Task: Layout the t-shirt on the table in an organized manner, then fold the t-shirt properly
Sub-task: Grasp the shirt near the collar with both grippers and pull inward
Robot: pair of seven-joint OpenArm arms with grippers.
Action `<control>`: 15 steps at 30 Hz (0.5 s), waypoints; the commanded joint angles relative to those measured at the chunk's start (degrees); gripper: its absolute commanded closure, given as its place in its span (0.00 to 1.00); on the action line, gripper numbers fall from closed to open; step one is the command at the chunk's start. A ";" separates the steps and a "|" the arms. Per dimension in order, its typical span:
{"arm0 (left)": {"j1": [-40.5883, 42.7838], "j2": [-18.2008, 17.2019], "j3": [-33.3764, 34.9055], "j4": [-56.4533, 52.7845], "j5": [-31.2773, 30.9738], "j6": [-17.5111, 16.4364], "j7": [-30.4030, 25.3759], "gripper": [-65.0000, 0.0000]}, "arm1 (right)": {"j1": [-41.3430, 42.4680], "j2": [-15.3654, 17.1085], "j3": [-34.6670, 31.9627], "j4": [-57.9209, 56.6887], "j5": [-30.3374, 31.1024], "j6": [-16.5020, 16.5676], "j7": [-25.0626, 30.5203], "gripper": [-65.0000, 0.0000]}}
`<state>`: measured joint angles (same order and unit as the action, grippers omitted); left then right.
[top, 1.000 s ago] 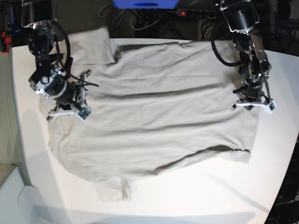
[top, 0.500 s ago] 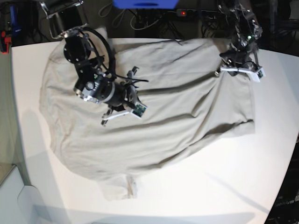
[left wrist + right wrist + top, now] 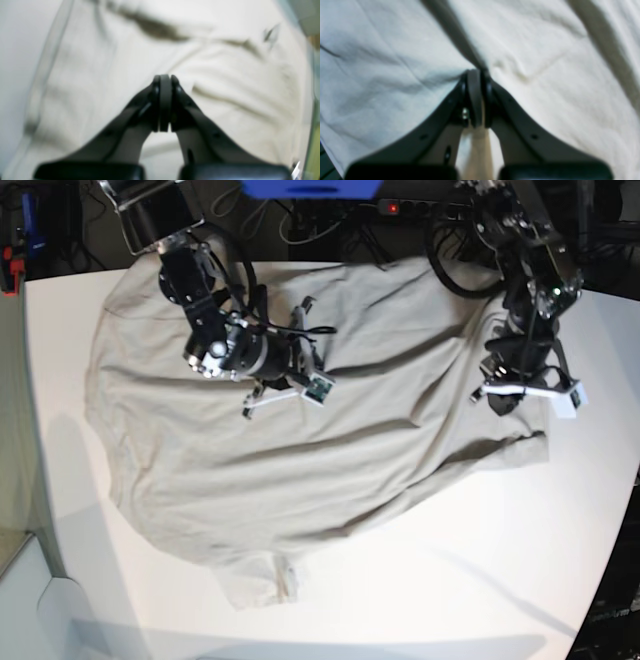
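A: Right gripper [image 3: 476,75] is pinching a ridge of the t-shirt [image 3: 300,480], jaws closed on cloth, and has been dragging it from the table's [image 3: 480,580] left edge toward the middle.

B: Left gripper [image 3: 165,82]?

A: Jaws pressed together; cloth held or not, can't tell. It's been swinging back and forth near the right edge.

B: Meaning?

A: The shirt is bunching, not flattening, so layout isn't done. It's covering most of the table.

B: Room?

A: Cables [image 3: 340,230] and a power strip [image 3: 420,208] are sitting behind the far edge.
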<state>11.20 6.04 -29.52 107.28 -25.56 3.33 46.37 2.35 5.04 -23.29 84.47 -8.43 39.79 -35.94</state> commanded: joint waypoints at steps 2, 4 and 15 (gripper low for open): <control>-2.72 -0.64 0.02 -4.65 -0.42 0.14 -0.08 1.00 | 0.51 -0.07 0.12 0.41 0.12 0.21 -0.58 0.98; -5.27 -2.66 0.02 -9.22 -0.50 0.23 -0.17 1.00 | 0.51 0.72 0.12 0.41 0.03 0.21 -0.58 0.98; -18.63 -9.96 0.11 -30.32 0.37 0.49 -4.48 1.00 | 0.51 2.30 0.12 0.50 0.03 0.21 -0.85 0.98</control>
<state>-6.37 -3.46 -29.52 75.79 -24.84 3.99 42.46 2.37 6.96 -23.33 84.53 -7.18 39.79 -34.92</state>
